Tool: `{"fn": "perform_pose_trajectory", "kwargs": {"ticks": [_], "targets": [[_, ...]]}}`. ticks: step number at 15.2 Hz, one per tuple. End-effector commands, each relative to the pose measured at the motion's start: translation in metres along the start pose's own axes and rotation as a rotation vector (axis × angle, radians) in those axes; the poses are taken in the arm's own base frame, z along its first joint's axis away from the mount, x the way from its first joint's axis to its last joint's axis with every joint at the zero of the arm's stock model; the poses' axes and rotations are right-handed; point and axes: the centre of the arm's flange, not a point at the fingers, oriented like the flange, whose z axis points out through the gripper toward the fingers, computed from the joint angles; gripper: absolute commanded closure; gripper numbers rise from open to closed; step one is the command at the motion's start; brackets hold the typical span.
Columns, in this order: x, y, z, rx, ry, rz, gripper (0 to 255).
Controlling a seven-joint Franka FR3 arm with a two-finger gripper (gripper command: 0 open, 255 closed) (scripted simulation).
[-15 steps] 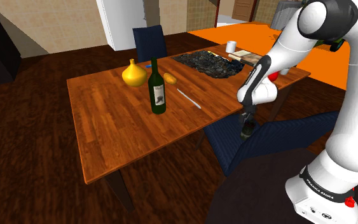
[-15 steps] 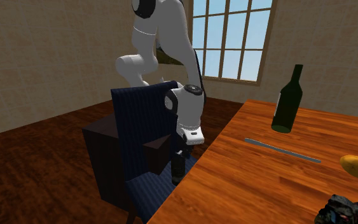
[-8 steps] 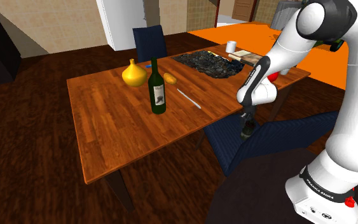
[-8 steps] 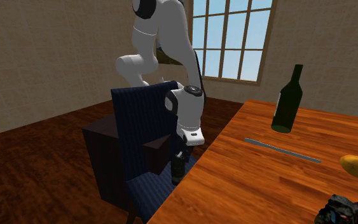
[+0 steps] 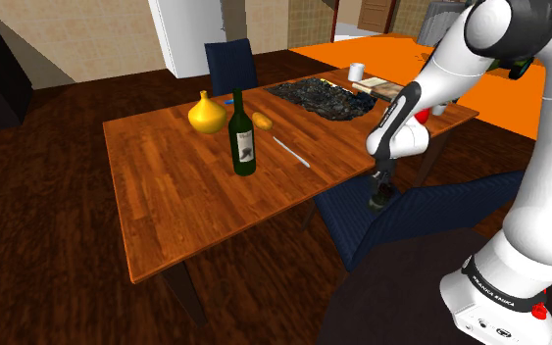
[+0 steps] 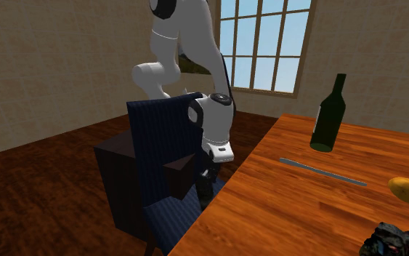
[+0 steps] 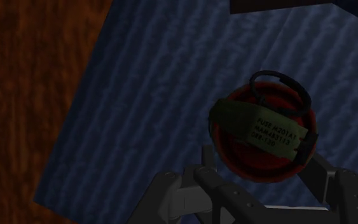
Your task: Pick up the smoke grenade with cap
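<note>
shoulder view: a wooden table [image 5: 166, 196] fills the middle of the frame. near its centre a dark green bottle [image 5: 242, 137] stands upright, with a yellow gourd [image 5: 206, 115] just up and left of it. a small yellow fruit [image 5: 262, 121] and a thin silver utensil [image 5: 291, 152] lie to the bottle's right. toward the upper right of the tabletop lie a black heap [image 5: 313, 96] and a white mug [image 5: 357, 71]. the white arm [image 5: 440, 69] comes down from the upper right. its gripper [image 5: 381, 196] hangs right of centre, off the table's near edge and over a blue chair [image 5: 430, 216]. a dark cylinder, the smoke grenade [image 5: 381, 204], sits upright between the fingers.

second exterior view: the arm [image 6: 184, 44] descends from the top centre, with a window [image 6: 268, 44] behind it at upper right. the gripper [image 6: 207, 180] points down at lower centre, between the chair [image 6: 159, 145] back and the table [image 6: 282, 211] edge. the grenade [image 6: 204, 195] is just under it, over the seat. whether its base clears the seat cannot be told here. the bottle [image 6: 328, 116] stands at the right, with the utensil [image 6: 322, 172] below it.

wrist view: the gripper [image 7: 260, 159] is closed partway. its black fingers [image 7: 222, 188] press on either side of the grenade [image 7: 260, 137], seen from above as a dark red round top. an olive lever [image 7: 260, 127] lettered "fuse m201a1" and a wire ring [image 7: 279, 86] sit on that top. the chair [image 7: 158, 95] seat lies beyond it, beside the table [image 7: 25, 95].
</note>
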Motion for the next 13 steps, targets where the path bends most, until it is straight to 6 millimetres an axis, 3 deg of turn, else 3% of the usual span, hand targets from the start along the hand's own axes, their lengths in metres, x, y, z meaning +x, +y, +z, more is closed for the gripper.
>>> {"fn": "perform_pose_trajectory", "kwargs": {"ticks": [1, 11, 13], "targets": [[-0.001, 0.0, -0.011, 0.0, 0.0, 0.0, 255], [-0.006, 0.001, -0.064, 0.0, 0.0, 0.0, 255], [-0.006, 0.001, -0.065, 0.0, 0.0, 0.0, 255]]}}
